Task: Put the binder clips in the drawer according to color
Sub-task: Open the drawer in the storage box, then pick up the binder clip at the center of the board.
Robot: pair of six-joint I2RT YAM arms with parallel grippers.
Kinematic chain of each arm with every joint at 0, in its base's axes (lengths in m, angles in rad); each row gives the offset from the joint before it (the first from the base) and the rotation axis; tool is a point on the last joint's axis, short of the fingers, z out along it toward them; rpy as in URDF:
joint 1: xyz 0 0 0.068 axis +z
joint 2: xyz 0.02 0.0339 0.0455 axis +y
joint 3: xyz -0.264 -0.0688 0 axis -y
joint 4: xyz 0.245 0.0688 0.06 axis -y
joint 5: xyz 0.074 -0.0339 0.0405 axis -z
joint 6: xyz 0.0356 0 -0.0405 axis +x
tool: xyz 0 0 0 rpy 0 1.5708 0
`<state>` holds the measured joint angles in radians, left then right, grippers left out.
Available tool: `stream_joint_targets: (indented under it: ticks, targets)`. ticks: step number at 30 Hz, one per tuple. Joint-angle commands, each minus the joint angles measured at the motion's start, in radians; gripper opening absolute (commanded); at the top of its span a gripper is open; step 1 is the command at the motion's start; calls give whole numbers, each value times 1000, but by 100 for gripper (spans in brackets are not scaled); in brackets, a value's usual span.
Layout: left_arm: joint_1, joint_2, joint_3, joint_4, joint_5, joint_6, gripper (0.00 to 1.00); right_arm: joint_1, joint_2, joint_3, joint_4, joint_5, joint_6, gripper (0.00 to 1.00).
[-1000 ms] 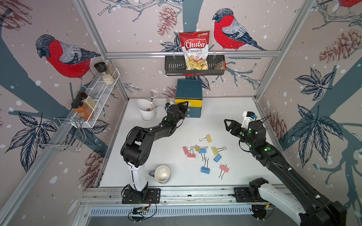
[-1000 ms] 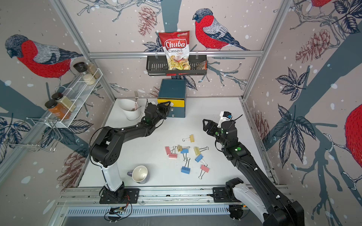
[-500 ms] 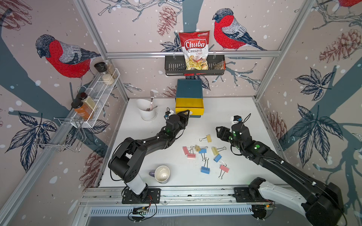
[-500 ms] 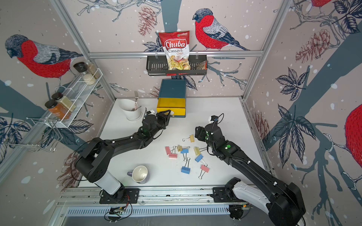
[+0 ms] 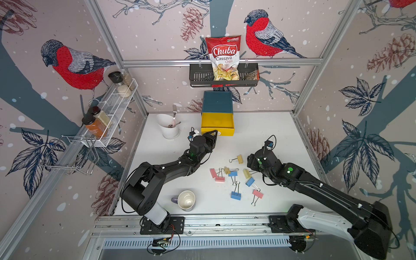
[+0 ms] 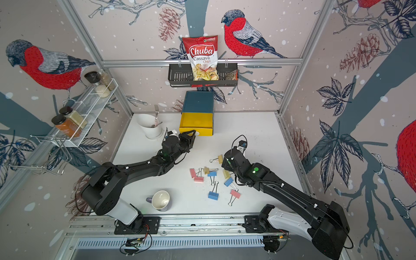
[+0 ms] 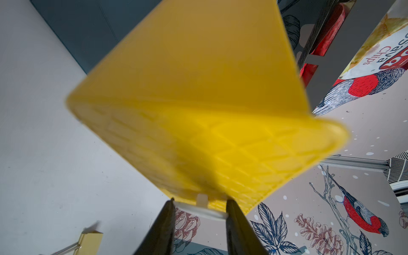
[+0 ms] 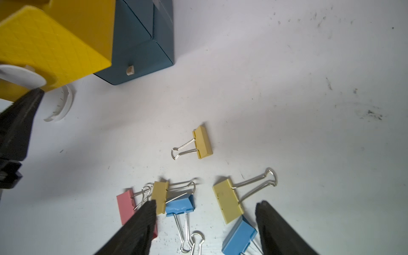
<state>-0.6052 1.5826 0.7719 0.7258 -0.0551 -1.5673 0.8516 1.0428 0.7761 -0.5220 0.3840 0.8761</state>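
Scuffed white tabletop [image 8: 287, 66], boxy teal drawer [image 5: 217, 101], diamond-embossed front [image 8: 50, 50], wire-looped binder clips [image 5: 236, 195]

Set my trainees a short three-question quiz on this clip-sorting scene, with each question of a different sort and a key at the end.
1. Count: how many binder clips lie on the table?
2. Multiple choice: what is the left gripper clamped on?
A. a binder clip
B. the white pull of the yellow drawer
C. nothing
3. True or false: the yellow drawer is pulled out of the teal unit.

Key: 1. nine; 2. B; 3. true
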Motion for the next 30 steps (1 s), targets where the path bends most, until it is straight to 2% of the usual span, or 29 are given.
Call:
stream_joint_targets:
  ticks: [1,4,10,16,20,30]
  targets:
    - [-2,-6,8,-22,0,29,48,36,-12,-31,-131,17,102,79]
    - [-1,-6,13,-46,9,35,61,81,-45,-96,-164,3,173,81]
    - [-7,-25,30,-132,18,56,74,221,-108,-223,-192,-20,361,87]
    - [-31,-67,79,-341,2,90,80,340,-82,-309,-159,-24,532,87]
    - [-49,-115,83,-480,-24,104,83,397,-67,-327,-190,23,635,87]
    - [-132,-210,62,-763,-121,163,84,371,-9,-367,-111,61,636,82]
